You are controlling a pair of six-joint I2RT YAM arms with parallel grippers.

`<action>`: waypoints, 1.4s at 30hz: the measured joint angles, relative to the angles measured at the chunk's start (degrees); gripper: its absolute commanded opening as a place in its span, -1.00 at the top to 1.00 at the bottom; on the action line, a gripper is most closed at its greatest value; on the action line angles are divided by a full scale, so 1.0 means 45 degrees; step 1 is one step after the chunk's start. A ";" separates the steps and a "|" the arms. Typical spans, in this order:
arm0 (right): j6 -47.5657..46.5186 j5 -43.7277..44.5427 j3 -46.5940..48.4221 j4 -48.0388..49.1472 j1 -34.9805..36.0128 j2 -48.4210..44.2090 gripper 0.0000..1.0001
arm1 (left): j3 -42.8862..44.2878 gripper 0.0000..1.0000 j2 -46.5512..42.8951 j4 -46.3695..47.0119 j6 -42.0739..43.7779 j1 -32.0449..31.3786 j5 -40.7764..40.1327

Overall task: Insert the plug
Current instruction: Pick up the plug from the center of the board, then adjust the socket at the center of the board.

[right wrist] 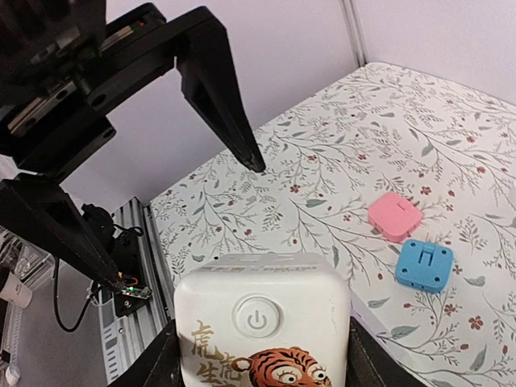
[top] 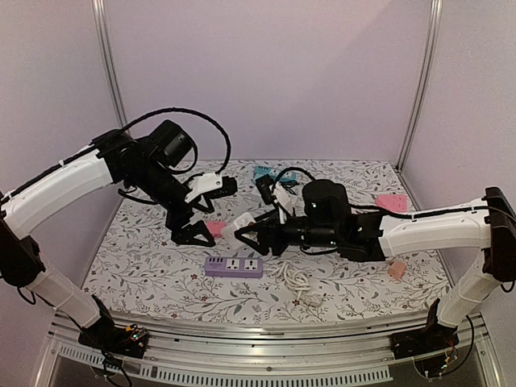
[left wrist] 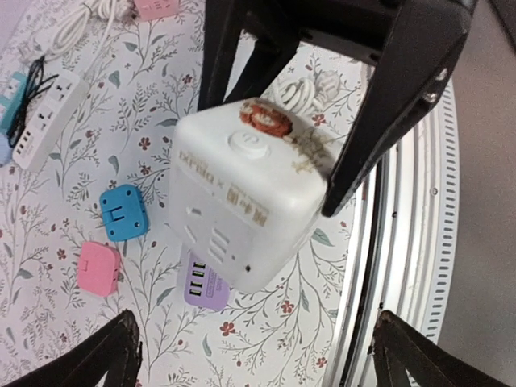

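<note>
The white cube adapter (left wrist: 242,201) hangs in the air high above the purple power strip (top: 234,267), pinched by the right gripper (top: 248,234). The left gripper (top: 192,234) is spread wide just beside the cube and holds nothing. I judge this to be the carrying step. Next, the cube's plug side must face a socket of the strip and be lowered straight in.

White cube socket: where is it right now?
Top view, mid-table: the white cube socket is in the right claw, above the purple power strip, facing the open left claw.
</note>
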 measured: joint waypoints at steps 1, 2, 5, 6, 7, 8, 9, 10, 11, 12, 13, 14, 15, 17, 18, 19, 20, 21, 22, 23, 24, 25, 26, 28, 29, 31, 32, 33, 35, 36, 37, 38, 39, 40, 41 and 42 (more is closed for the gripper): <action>0.0146 0.0525 0.0000 -0.0364 -0.0005 -0.0034 1.00 | -0.0403 -0.99 -0.0053 0.0350 0.0063 0.0112 -0.0282; 0.0306 0.0908 0.0000 -0.0767 -0.0010 -0.0083 1.00 | -0.0913 -0.99 -0.0107 0.0758 0.0180 0.0204 -0.0651; 0.0937 0.2399 0.0000 -0.2166 -0.0141 -0.0418 1.00 | -0.2725 -0.99 -0.0068 0.2016 0.0680 0.0316 -0.2030; 0.1151 0.2861 0.0000 -0.2608 -0.0214 -0.0573 1.00 | -0.3381 -0.99 0.0126 0.2404 0.0899 0.0321 -0.2511; 0.1336 0.3230 0.0000 -0.2973 -0.0287 -0.0724 1.00 | -0.3925 -0.99 0.0466 0.2754 0.1093 0.0321 -0.2968; 0.1520 0.3725 0.0000 -0.3458 -0.0389 -0.0937 1.00 | -0.4323 -0.99 0.0918 0.3060 0.1239 0.0321 -0.3366; 0.1676 0.4133 0.0000 -0.3861 -0.0476 -0.1146 1.00 | -0.4609 -0.99 0.1481 0.3371 0.1389 0.0321 -0.3735; 0.1773 0.4415 0.0000 -0.4114 -0.0539 -0.1292 1.00 | -0.4750 -0.99 0.1977 0.3609 0.1472 0.0321 -0.4002; 0.1880 0.4731 0.0000 -0.4410 -0.0612 -0.1472 1.00 | -0.4838 -0.99 0.2584 0.3895 0.1583 0.0321 -0.4260; 0.1948 0.4988 0.0000 -0.4648 -0.0675 -0.1632 1.00 | -0.4867 -0.99 0.3138 0.4192 0.1681 0.0321 -0.4430; 0.1972 0.5192 0.0000 -0.4838 -0.0699 -0.1773 1.00 | -0.4872 -0.99 0.3521 0.4415 0.1753 0.0321 -0.4561; 0.1982 0.5372 0.0005 -0.5008 -0.0724 -0.1899 1.00 | -0.4877 -0.99 0.3866 0.4692 0.1855 0.0325 -0.4648; 0.1982 0.5561 0.0005 -0.5183 -0.0729 -0.2001 1.00 | -0.4877 -0.99 0.4114 0.4964 0.1957 0.0325 -0.4755; 0.1977 0.5741 0.0005 -0.5430 -0.0724 -0.2098 1.00 | -0.4877 -0.95 0.4430 0.5493 0.2108 0.0330 -0.4935; 0.1977 0.5799 0.0005 -0.5489 -0.0724 -0.2103 1.00 | -0.4877 -0.87 0.4503 0.5654 0.2161 0.0330 -0.4983; 0.1972 0.5863 0.0005 -0.5591 -0.0724 -0.2108 1.00 | -0.4877 -0.75 0.4605 0.5824 0.2200 0.0330 -0.5013; 0.1972 0.5906 0.0005 -0.5693 -0.0724 -0.2113 1.00 | -0.4857 -0.62 0.4692 0.5911 0.2234 0.0330 -0.4998; 0.1967 0.5940 0.0005 -0.5790 -0.0724 -0.2118 1.00 | -0.4852 -0.51 0.4711 0.5950 0.2288 0.0345 -0.4925; 0.1967 0.5974 0.0005 -0.5887 -0.0724 -0.2127 1.00 | -0.4852 -0.40 0.4721 0.5994 0.2210 0.0345 -0.4828; 0.1967 0.6023 0.0005 -0.5994 -0.0724 -0.2147 1.00 | -0.4852 -0.27 0.4726 0.5979 0.2249 0.0345 -0.4716; 0.1967 0.6081 0.0005 -0.6067 -0.0724 -0.2152 1.00 | -0.4852 -0.16 0.4726 0.5911 0.2249 0.0345 -0.4498; 0.1967 0.6139 0.0010 -0.6139 -0.0724 -0.2157 1.00 | -0.4852 -0.08 0.4721 0.5843 0.2225 0.0350 -0.4269; 0.1962 0.6198 0.0015 -0.6217 -0.0724 -0.2157 1.00 | -0.4852 -0.06 0.4726 0.5765 0.2157 0.0350 -0.4031; 0.1943 0.6300 0.0058 -0.6431 -0.0724 -0.2157 1.00 | -0.4852 -0.05 0.4721 0.5561 0.1943 0.0340 -0.3672; 0.1933 0.6377 0.0126 -0.6620 -0.0724 -0.2157 1.00 | -0.4852 -0.06 0.4721 0.5474 0.1787 0.0325 -0.3531; 0.1923 0.6528 0.0364 -0.7038 -0.0724 -0.2147 1.00 | -0.4852 -0.09 0.4702 0.5343 0.1418 0.0253 -0.3347; 0.1923 0.6620 0.0525 -0.7218 -0.0724 -0.2132 1.00 | -0.4852 -0.14 0.4697 0.5275 0.1195 0.0214 -0.3274; 0.1923 0.6708 0.0724 -0.7422 -0.0724 -0.2113 1.00 | -0.4852 -0.22 0.4682 0.5212 0.0942 0.0155 -0.3230; 0.1928 0.6800 0.0962 -0.7626 -0.0724 -0.2079 1.00 | -0.4852 -0.42 0.4673 0.5037 0.0457 0.0000 -0.3094; 0.1928 0.6844 0.1054 -0.7694 -0.0724 -0.2050 1.00 | -0.4872 -0.53 0.4673 0.4911 0.0262 -0.0107 -0.2963; 0.1933 0.6907 0.1205 -0.7839 -0.0724 -0.1982 1.00 | -0.4886 -0.59 0.4673 0.4673 -0.0010 -0.0257 -0.2769; 0.1943 0.6921 0.1326 -0.7975 -0.0724 -0.1899 1.00 | -0.4886 -0.67 0.4673 0.4512 -0.0068 -0.0384 -0.2623; 0.1962 0.6926 0.1413 -0.8077 -0.0724 -0.1831 1.00 | -0.4886 -0.78 0.4673 0.4352 -0.0170 -0.0505 -0.2448; 0.1987 0.6917 0.1540 -0.8238 -0.0724 -0.1719 1.00 | -0.4867 -0.85 0.4668 0.4226 -0.0257 -0.0607 -0.2278; 0.2025 0.6912 0.1583 -0.8291 -0.0724 -0.1637 1.00 | -0.4838 -0.91 0.4653 0.4080 -0.0364 -0.0695 -0.2113; 0.2079 0.6907 0.1647 -0.8403 -0.0719 -0.1530 1.00 | -0.4799 -0.93 0.4639 0.3929 -0.0447 -0.0748 -0.1967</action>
